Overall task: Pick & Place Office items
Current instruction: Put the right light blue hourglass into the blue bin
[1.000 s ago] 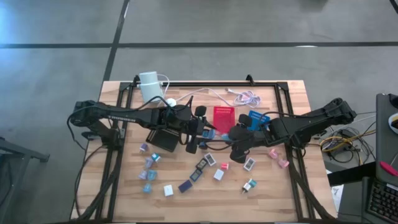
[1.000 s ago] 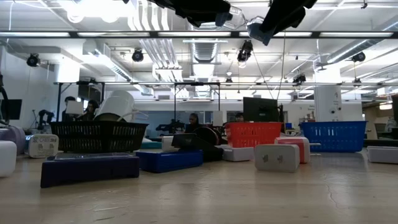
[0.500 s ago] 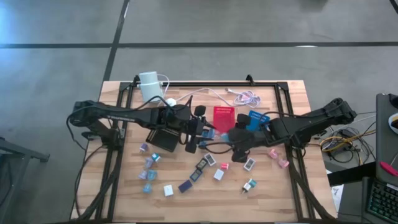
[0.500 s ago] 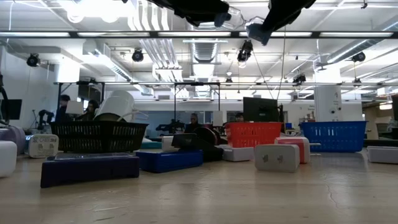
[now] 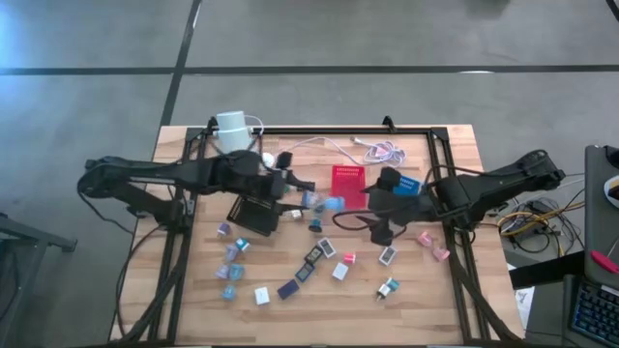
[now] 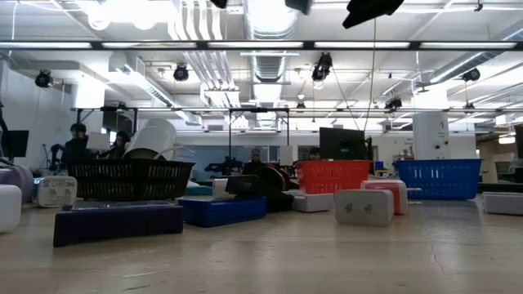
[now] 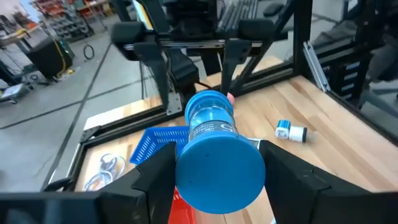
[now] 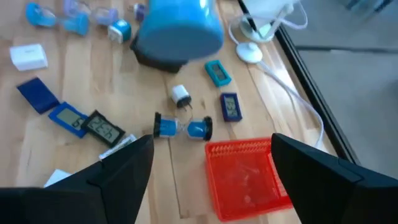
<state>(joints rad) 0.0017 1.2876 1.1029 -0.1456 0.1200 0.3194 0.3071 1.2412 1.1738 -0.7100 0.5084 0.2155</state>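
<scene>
Grip: the left gripper (image 7: 221,177) is clamped on a blue plastic cylinder with a wide round end (image 7: 211,146), one dark finger (image 7: 155,180) on each side of it. In the high view this gripper (image 5: 293,184) hangs above the wooden table (image 5: 455,300), beside the far right corner of the flat black mesh tray (image 5: 253,215) and left of the flat red mesh tray (image 5: 348,181).

Second claw: the right gripper (image 8: 211,177) stands with its fingers (image 8: 118,180) wide apart and nothing between them, above the near edge of the red mesh tray, by the flat blue mesh tray (image 5: 404,184).

Office items near the claws, all lying on the wood:
- small piece with two blue ends (image 8: 182,127), just beside the red tray;
- white plug-like piece (image 8: 180,94);
- teal rectangular piece (image 8: 217,73) and dark blue rectangular piece (image 8: 230,106), near each other;
- blue display piece (image 8: 68,118) touching a black display piece (image 8: 102,127);
- flat dark blue rectangle (image 8: 37,93) and white block (image 8: 28,56);
- white-and-blue piece (image 7: 291,131), alone on the near side;
- two pink pieces (image 5: 432,246), right of the right gripper.

More small pieces are scattered across the table's near half, well apart from both claws.

Fixtures at the far edge: white cylinder (image 5: 232,130), its round white puck (image 8: 249,53) and a coiled white cable (image 5: 387,150).

Room beyond, low view: seated people (image 6: 78,143) at the far left.
</scene>
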